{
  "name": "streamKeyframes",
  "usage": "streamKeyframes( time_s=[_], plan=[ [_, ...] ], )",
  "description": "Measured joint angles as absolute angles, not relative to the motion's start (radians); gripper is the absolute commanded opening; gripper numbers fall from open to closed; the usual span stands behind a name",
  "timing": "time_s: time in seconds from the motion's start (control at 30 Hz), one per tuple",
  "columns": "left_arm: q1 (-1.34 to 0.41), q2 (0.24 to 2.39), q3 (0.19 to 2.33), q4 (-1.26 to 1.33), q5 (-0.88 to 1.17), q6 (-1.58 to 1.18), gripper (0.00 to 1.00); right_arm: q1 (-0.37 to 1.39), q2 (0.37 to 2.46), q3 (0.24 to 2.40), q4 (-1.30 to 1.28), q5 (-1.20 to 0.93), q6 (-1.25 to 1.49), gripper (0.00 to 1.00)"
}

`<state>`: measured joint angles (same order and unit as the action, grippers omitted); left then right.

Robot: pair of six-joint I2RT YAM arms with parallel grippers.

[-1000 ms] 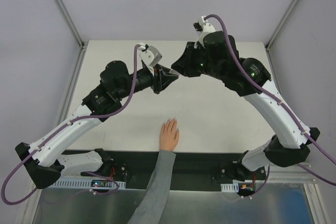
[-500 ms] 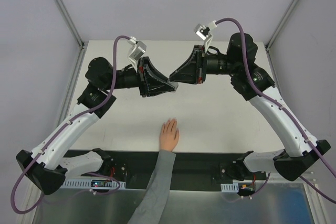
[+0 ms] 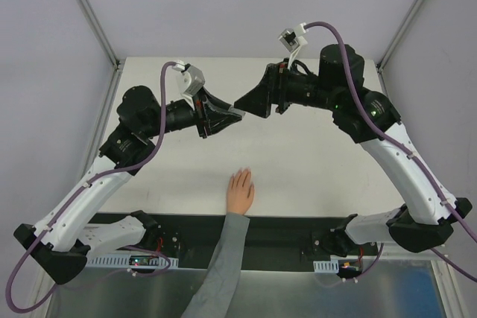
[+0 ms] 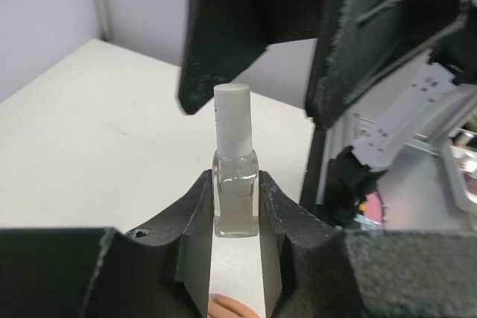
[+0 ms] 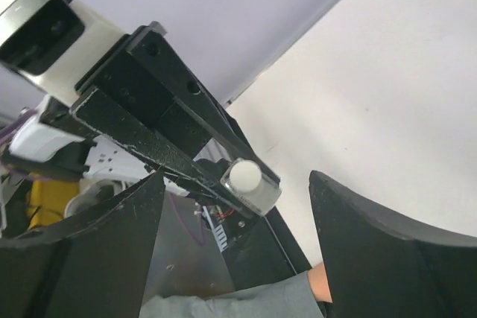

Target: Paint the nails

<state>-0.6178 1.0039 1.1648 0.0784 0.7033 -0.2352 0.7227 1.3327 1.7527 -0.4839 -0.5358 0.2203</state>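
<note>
A pale hand [image 3: 241, 190] in a grey sleeve [image 3: 223, 258] lies flat at the table's near edge, fingers together. Its nails [image 3: 242, 174] are too small to make out. Above mid-table my left gripper [image 3: 232, 115] is shut on a small clear bottle [image 4: 236, 199] with a white cap [image 4: 232, 117]. My right gripper [image 3: 240, 102] faces it, open, its fingers [image 4: 223, 35] spread to either side of the cap without touching. In the right wrist view the cap [image 5: 246, 178] sits end-on between my open right gripper [image 5: 237, 184]. Two fingertips [image 4: 231, 307] of the hand show below the bottle.
The white table [image 3: 313, 154] is walled by a metal frame [image 3: 104, 42] and pale panels. Both arm bases sit on the black rail [image 3: 291, 232] at the near edge, either side of the sleeve.
My right gripper was closed at the bottle's cap and has now spread wide. Both grippers shifted slightly; the left keeps its hold on the bottle. The hand has not moved.
</note>
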Motion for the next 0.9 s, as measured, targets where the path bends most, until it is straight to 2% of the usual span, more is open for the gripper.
streamKeyframes(
  time_s=[0.13,0.23,0.37,0.53,0.63,0.67,0.73,0.77,0.87,0.9],
  plan=[
    [-0.638,1.001,1.186,0.011,0.559,-0.147,0.0,0.778,1.367,1.869,-0.625,-0.356,0.217,0.81],
    [-0.656,1.001,1.204,-0.016,0.476,-0.098,0.0,0.822,1.416,1.979,-0.719,-0.224,0.215,0.75],
    [-0.688,1.002,1.219,-0.039,0.396,-0.057,0.0,0.854,1.449,2.026,-0.793,-0.117,0.231,0.6],
    [-0.735,1.024,1.236,-0.054,0.329,-0.033,0.0,0.864,1.521,2.094,-0.862,-0.067,0.255,0.53],
    [-0.75,1.04,1.242,-0.059,0.31,-0.016,0.0,0.876,1.549,2.11,-0.881,-0.049,0.261,0.4],
    [-0.755,1.044,1.243,-0.064,0.303,-0.01,0.0,0.879,1.554,2.11,-0.886,-0.044,0.263,0.32],
    [-0.761,1.048,1.243,-0.072,0.293,-0.007,0.0,0.883,1.555,2.111,-0.898,-0.032,0.263,0.25],
    [-0.765,1.049,1.245,-0.075,0.287,-0.005,0.0,0.882,1.555,2.112,-0.903,-0.03,0.267,0.16],
    [-0.767,1.05,1.25,-0.089,0.282,0.001,0.0,0.882,1.553,2.112,-0.907,-0.025,0.268,0.01],
    [-0.77,1.05,1.251,-0.09,0.282,0.001,0.0,0.883,1.551,2.108,-0.904,-0.022,0.268,0.01]
  ],
)
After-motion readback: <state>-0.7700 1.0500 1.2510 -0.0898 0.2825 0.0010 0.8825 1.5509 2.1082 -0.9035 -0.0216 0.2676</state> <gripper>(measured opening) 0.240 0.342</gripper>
